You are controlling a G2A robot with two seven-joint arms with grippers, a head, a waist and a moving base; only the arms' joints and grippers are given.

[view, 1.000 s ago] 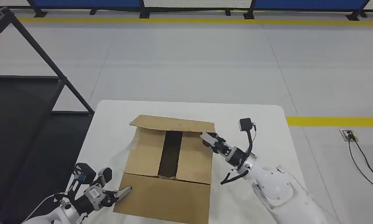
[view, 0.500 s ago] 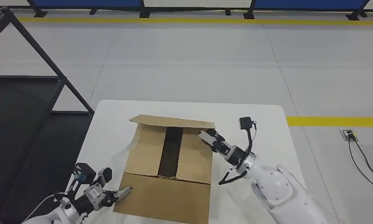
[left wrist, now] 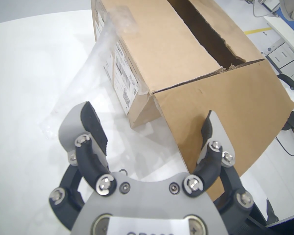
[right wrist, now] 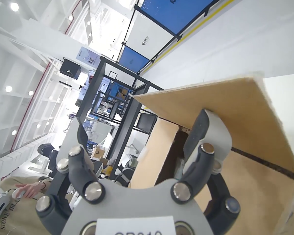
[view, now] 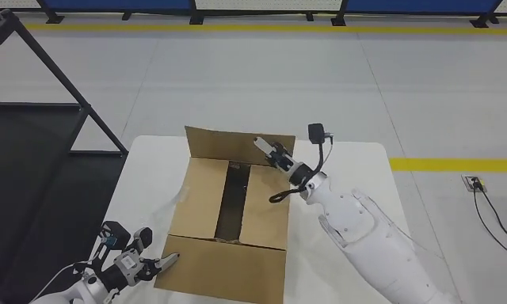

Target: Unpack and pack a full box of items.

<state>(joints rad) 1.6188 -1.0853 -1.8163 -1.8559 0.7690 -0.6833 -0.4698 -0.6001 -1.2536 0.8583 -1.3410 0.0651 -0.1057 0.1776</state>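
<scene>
The box (view: 198,213) sat mid-worktop (view: 356,165), its far flap (view: 222,142) upright and its near flap (view: 226,271) folded outward. Two long flaps lay almost closed, and the slot (view: 232,205) between them ran straight away from the robot. The right gripper (view: 265,148) hung wide open and empty at the far flap's right end, one finger against the cardboard. The right long flap (view: 265,213) lay just below it, so that arm seemed better placed to lift it. The left gripper (left wrist: 149,113), also spread and empty, sat at the box's near left corner.

Right claw (right wrist: 142,121) spread open; one finger (right wrist: 207,133) in front of raised flap (right wrist: 225,101) of cardboard box (right wrist: 250,192).
</scene>
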